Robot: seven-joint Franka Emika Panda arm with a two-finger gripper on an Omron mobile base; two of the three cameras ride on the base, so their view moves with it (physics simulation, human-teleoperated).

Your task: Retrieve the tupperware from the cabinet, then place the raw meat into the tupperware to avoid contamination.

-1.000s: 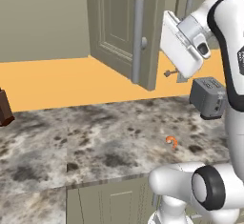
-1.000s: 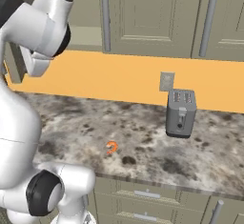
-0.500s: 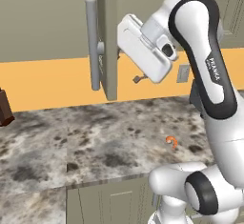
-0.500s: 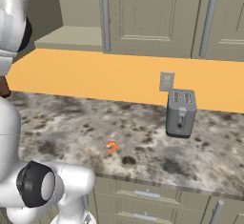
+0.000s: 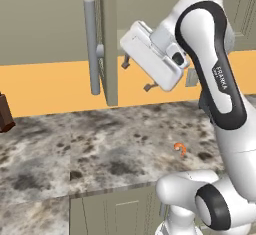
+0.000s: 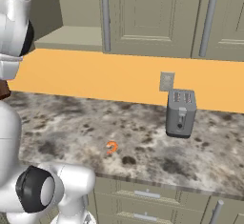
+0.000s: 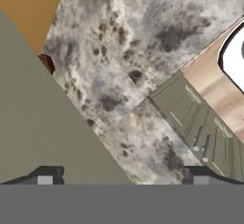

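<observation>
- Here we read "FRANKA" in small white letters along the black band of the arm's upper link in the left base view; smaller print below it is too fine for us to make out.
- We see the gripper (image 5: 136,73) raised beside the open door (image 5: 107,39) of the cabinet (image 6: 152,15), its fingers (image 5: 125,63) spread wide apart with nothing between them.
- The door stands edge-on toward us in the left base view, with its long grey bar handle (image 5: 91,46) on the side away from the gripper.
- The raw meat (image 5: 180,149) lies alone on the speckled stone counter (image 5: 90,154), near the front edge and well below the gripper; in the right base view we find it (image 6: 111,147) to the left of the toaster (image 6: 181,113).
- The toaster stands at the back of the counter, under a wall socket (image 6: 167,81) on the orange backsplash.
- A dark brown block (image 5: 5,113) sits at the far left of the counter, also showing in the hand view (image 7: 46,63) beside the door's flat panel.
</observation>
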